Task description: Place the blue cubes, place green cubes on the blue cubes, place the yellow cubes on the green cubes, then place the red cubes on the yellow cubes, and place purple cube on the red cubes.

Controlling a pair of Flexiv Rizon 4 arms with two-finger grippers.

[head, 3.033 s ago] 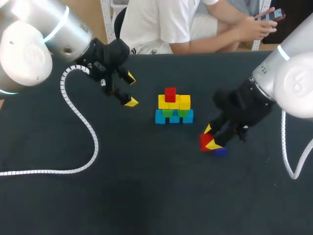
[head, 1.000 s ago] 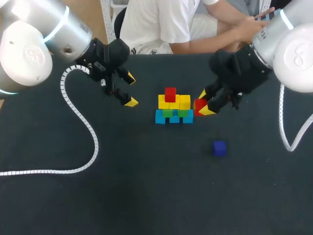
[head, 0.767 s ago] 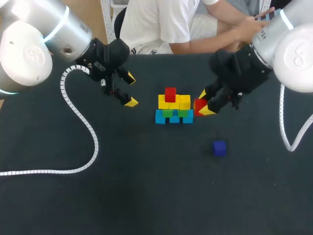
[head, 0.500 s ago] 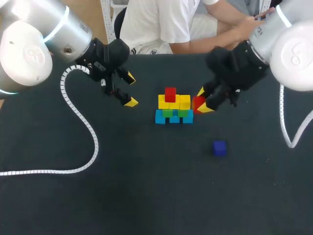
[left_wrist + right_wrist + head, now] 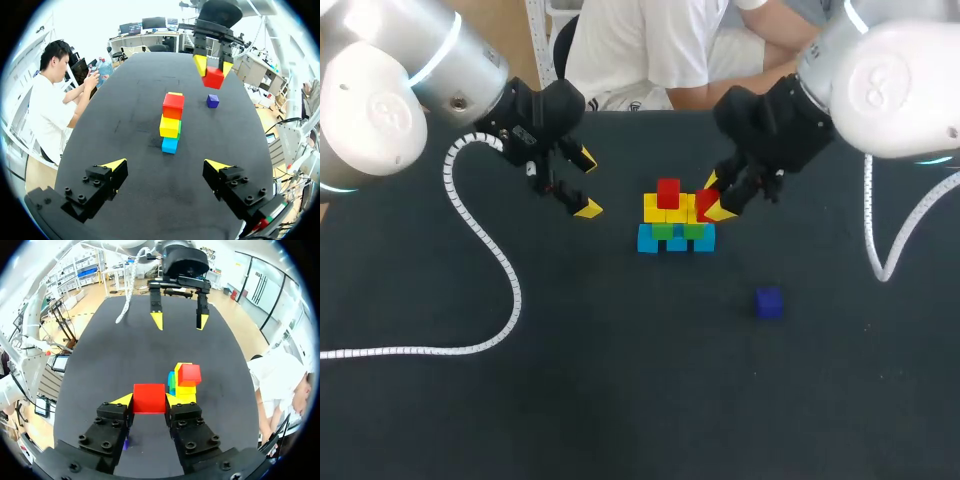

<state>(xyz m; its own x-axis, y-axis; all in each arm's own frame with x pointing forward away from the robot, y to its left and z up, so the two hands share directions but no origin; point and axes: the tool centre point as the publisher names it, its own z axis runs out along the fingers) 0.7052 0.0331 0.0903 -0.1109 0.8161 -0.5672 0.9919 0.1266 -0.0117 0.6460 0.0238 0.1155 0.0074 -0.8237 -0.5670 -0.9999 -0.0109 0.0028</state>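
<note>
The right hand [image 5: 712, 200] is clenched on a red cube [image 5: 706, 203], held above the desk [image 5: 620, 400] just beside the stack's [image 5: 675, 228] upper right edge, level with the placed red cube [image 5: 668, 192]. The left hand [image 5: 588, 183] hangs released, well apart on the stack's left. The purple cube [image 5: 769, 302] lies apart, toward the desk's front right.

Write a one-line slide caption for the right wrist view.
Right gripper shut on a red cube, cube stack ahead, left gripper open beyond.

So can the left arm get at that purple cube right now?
Probably: the left gripper is open and empty and the purple cube lies alone, though the stack stands roughly between them.
</note>
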